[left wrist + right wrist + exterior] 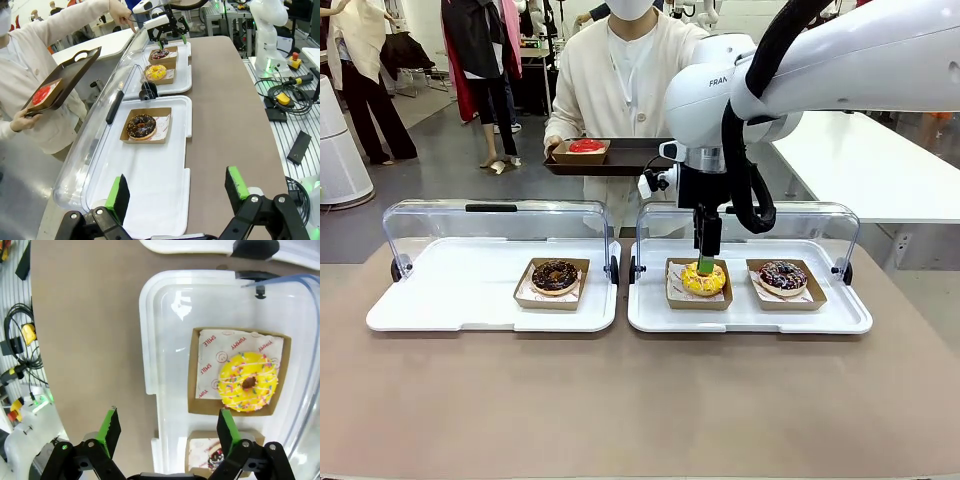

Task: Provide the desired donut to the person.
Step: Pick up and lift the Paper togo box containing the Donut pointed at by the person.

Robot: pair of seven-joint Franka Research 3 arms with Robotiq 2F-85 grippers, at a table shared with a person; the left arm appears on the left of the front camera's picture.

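Observation:
The person (620,80) stands across the table holding a dark tray (630,158) that carries a red donut (586,146) in a brown box. On the right white tray (650,310) lie a yellow sprinkled donut (703,278) and a chocolate sprinkled donut (782,276). A chocolate donut (555,276) sits on the left white tray (440,300). My right gripper (705,262) hangs well above the right tray, not yet over the yellow donut (248,382), and in its wrist view the right gripper (167,426) is open and holds nothing. My left gripper (177,189) is open high up beyond the left end of the left tray, short of the chocolate donut (142,126).
Both trays have clear hinged lids (495,225) standing open along their far edge. The brown table (640,400) stretches in front of the trays. Cables and a yellow-topped box (285,99) lie on a side bench. The person's other hand (121,14) reaches near the right arm.

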